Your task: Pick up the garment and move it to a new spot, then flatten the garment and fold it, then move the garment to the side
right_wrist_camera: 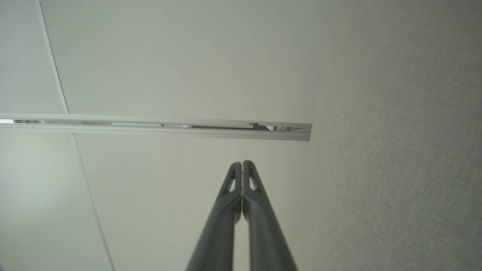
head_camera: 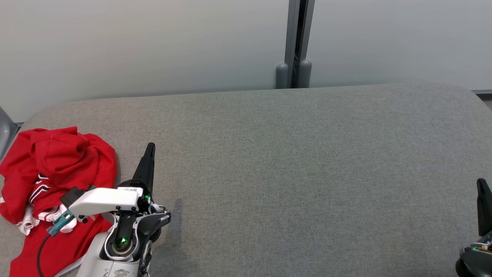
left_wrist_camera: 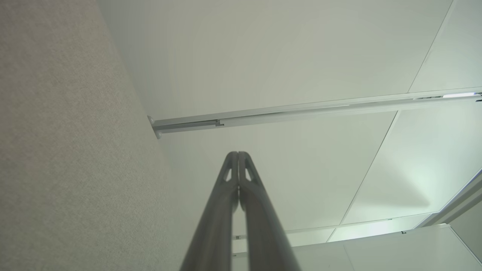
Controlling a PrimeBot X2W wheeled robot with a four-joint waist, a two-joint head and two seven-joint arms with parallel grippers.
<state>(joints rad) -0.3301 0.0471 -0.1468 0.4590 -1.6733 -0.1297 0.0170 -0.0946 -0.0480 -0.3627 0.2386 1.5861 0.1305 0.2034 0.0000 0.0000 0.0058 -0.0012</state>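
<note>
The red garment (head_camera: 57, 169) lies crumpled at the left end of the grey padded table (head_camera: 288, 173), its near part passing under my left arm (head_camera: 94, 261); its long axis seems to run toward me, though the heap is too bunched to be sure; my left gripper (head_camera: 150, 150) sits just beside it on its right, fingers pressed together, holding nothing, pointing away from me; the right gripper (head_camera: 482, 188), likewise closed and empty, is well apart at the far right; I judge the left one nearer, with the reach going leftward.
</note>
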